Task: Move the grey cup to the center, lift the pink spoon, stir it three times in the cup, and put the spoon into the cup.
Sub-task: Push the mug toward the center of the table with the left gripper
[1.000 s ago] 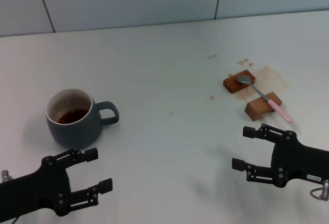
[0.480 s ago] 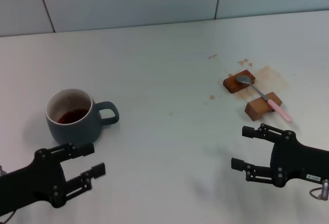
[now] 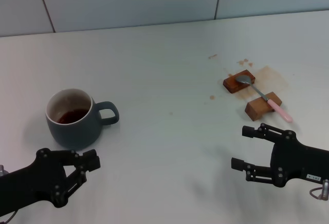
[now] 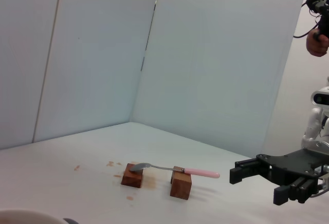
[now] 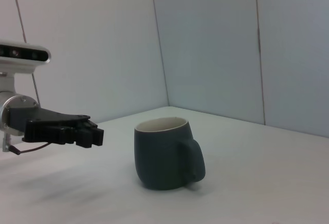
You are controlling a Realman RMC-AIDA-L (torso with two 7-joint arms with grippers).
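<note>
**Both end effectors low at the near edge, mug and spoon untouched**

The left end effector (image 3: 85,168) hovers just in front of the grey cup (image 3: 74,118), fingers drawn close together, holding nothing. The right end effector (image 3: 245,147) hangs spread wide, empty. The cup, dark blue-grey with a whitish inside and brown liquid, stands on the table (image 3: 164,70), handle toward the centre. Farther right, the pink spoon (image 3: 263,96) bridges two wooden blocks (image 3: 239,82).

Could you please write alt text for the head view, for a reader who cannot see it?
A grey cup of dark liquid stands before the shut left end effector. The pink spoon bridges two wooden blocks beyond the open right end effector.
</note>
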